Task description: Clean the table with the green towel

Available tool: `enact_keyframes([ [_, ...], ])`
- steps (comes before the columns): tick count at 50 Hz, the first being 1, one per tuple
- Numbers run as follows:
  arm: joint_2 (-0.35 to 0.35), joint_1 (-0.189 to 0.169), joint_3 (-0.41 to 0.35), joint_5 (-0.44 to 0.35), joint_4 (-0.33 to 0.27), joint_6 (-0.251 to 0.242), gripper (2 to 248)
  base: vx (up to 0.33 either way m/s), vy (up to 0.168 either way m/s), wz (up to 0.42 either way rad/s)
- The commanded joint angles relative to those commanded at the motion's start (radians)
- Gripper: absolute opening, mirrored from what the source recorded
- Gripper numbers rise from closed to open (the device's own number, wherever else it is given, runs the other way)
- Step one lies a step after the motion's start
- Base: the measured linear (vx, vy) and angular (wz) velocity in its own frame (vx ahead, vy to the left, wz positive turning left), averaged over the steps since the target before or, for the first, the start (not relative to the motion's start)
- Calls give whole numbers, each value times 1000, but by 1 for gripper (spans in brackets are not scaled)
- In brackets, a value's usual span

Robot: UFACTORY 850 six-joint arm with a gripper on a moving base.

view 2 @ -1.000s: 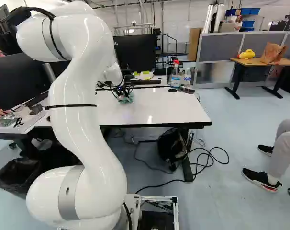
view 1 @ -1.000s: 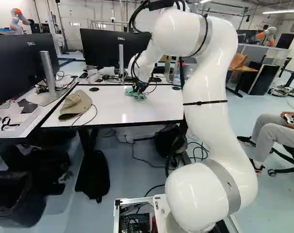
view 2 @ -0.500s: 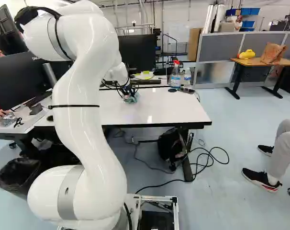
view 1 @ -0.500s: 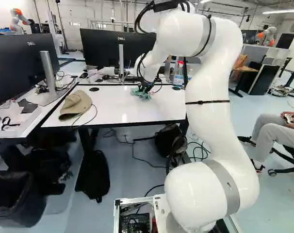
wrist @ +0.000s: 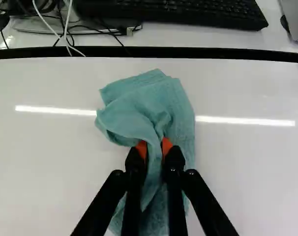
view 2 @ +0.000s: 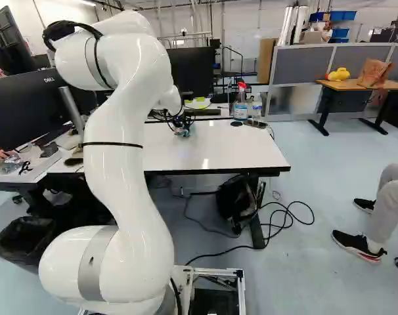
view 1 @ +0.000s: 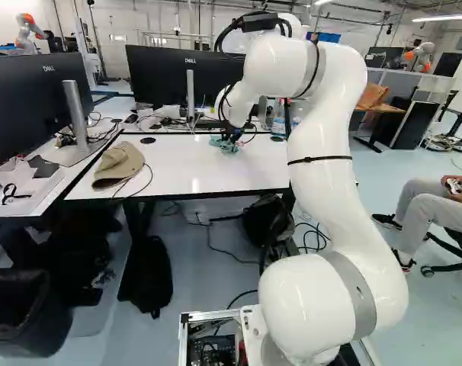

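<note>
Clearly, only the wrist view shows the grasp in detail: the black two-fingered gripper (view 1: pixel 230 139) is clenched on a turquoise-green cloth towel (wrist: pixel 139 103), its orange pads (wrist: pixel 140 147) close together with a bunched fold pinched between them. Part of the towel spreads ahead of the fingertips, and more of it lies under the fingers. In both base views the towel is just a small crumpled patch on the glossy white worktop (view 1: pixel 174 171), towards its far side.

Ahead of the gripper, beyond a black strip, the wrist view has a black keyboard (wrist: pixel 188 14) with thin white cables (wrist: pixel 53 30) to its left. Farther off, a large black monitor (view 1: pixel 158 76) stands on its slim stand.

Out to the left, the left base view shows a khaki fabric cap (view 1: pixel 118 164) whole, on the near left part of the worktop; in the right base view the white arm (view 2: pixel 110 170) hides much of it. To the right of the towel, the right base view shows a clear spray bottle with a red nozzle (view 2: pixel 240 105) plainly, beside a smaller clear bottle (view 2: pixel 257 107); the arm partly covers that pair in the left base view. Only the right base view has the yellow rounded object (view 2: pixel 339 74) on a wooden-topped table (view 2: pixel 356 85), far right.
</note>
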State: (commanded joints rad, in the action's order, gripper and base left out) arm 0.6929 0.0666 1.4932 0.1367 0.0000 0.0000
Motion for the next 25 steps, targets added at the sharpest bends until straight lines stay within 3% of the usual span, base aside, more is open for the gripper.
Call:
enact_keyframes([
  [25, 91, 25, 131, 0, 0, 0, 55, 0, 0, 0],
])
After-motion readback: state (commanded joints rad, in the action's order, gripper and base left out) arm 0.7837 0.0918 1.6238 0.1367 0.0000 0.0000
